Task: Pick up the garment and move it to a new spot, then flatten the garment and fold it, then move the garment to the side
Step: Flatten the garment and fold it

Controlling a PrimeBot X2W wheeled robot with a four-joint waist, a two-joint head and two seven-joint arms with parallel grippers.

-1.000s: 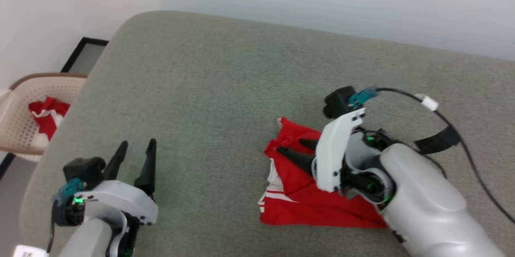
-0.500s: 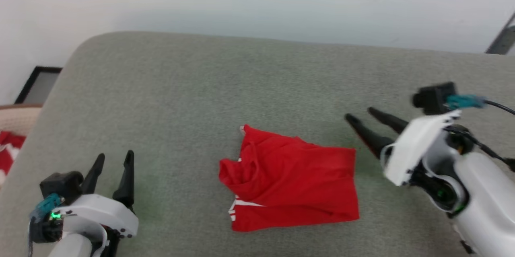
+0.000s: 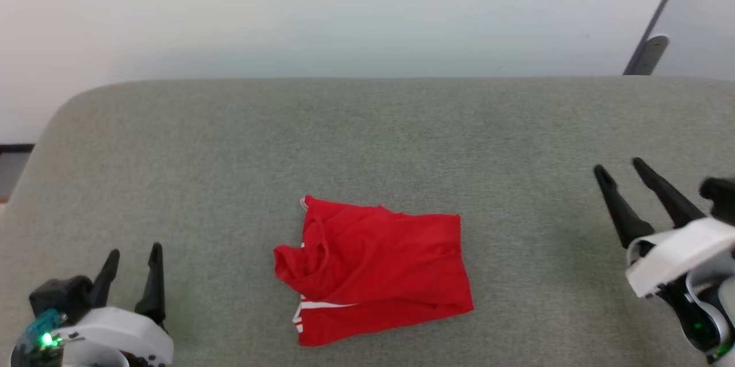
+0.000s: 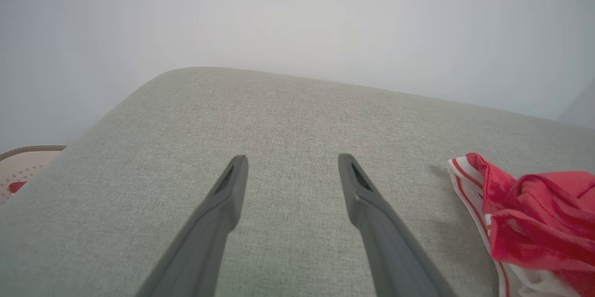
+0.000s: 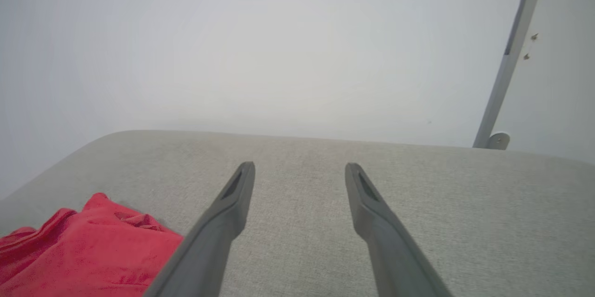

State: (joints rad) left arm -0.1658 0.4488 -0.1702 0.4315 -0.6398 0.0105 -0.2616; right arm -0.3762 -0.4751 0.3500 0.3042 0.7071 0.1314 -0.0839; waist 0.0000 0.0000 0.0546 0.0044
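Left gripper (image 3: pixel 133 251) and right gripper (image 3: pixel 619 166) are hovering wide open and empty, the folded thin red jersey garment (image 3: pixel 379 269) lying between them on the grey fabric-covered bench (image 3: pixel 367 137).

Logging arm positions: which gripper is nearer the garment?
Left, narrowly, by the head view. The left gripper sits open just left of the garment; the right gripper stands open farther off to its right. Neither touches it.

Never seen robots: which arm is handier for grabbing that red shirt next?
Probably left: the open left gripper lies nearer the thin red white-striped shirt, beside its bunched edge; the open right gripper stands farther off.
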